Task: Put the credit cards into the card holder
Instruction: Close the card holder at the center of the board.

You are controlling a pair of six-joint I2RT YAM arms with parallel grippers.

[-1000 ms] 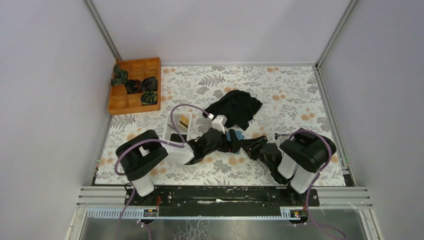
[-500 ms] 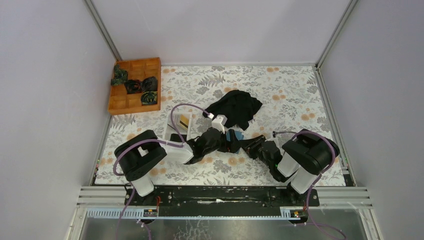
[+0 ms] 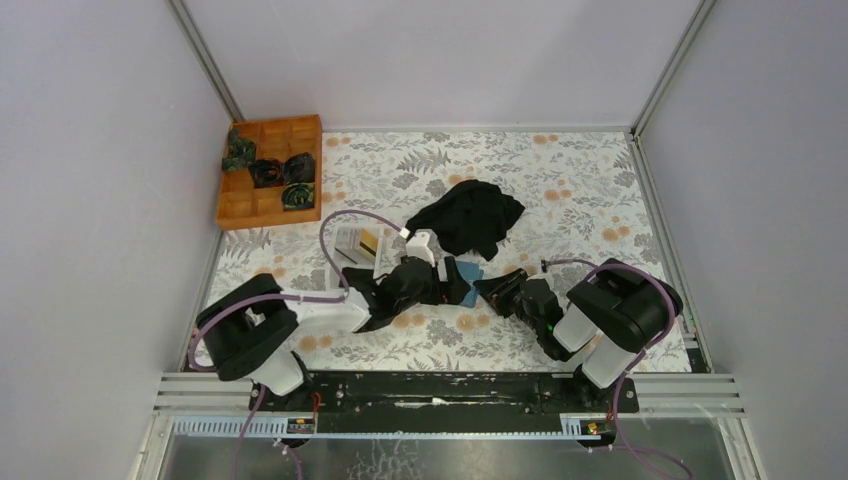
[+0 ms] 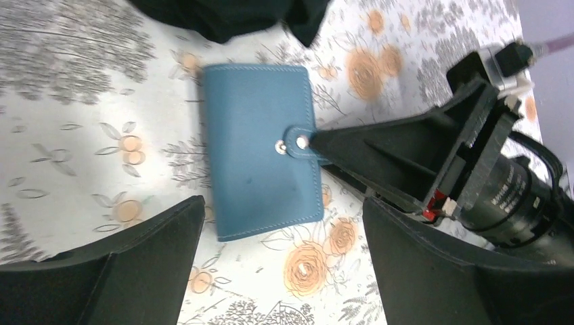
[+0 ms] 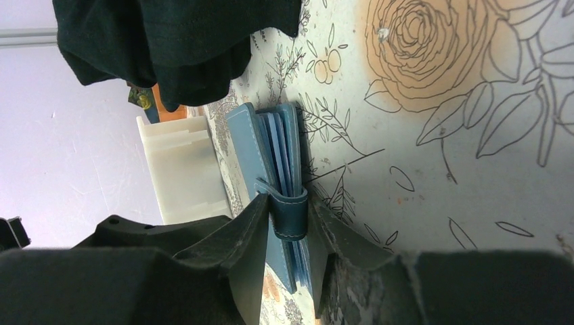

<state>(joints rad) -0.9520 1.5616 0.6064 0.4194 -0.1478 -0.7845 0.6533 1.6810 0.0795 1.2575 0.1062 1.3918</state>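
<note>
The teal-blue card holder (image 4: 260, 177) lies closed on the flowered table; it also shows in the top view (image 3: 468, 270). My right gripper (image 5: 290, 227) is shut on its snap strap (image 5: 290, 213) at the holder's right edge, and its finger (image 4: 379, 145) shows in the left wrist view. My left gripper (image 4: 284, 267) is open and empty, hovering just left of the holder with a finger on each side of the gap. The credit cards (image 3: 368, 243) stand in the white tray (image 3: 345, 240); I cannot make out each one.
A big black cloth (image 3: 470, 215) lies just beyond the holder. A wooden compartment box (image 3: 270, 172) with dark bundles stands at the far left. The white tray (image 5: 183, 169) is to the left of the holder. Both arms crowd the table's near middle.
My left arm has swung left and its gripper has drawn back off the holder, showing more teal. My right gripper has edged left with the holder.
</note>
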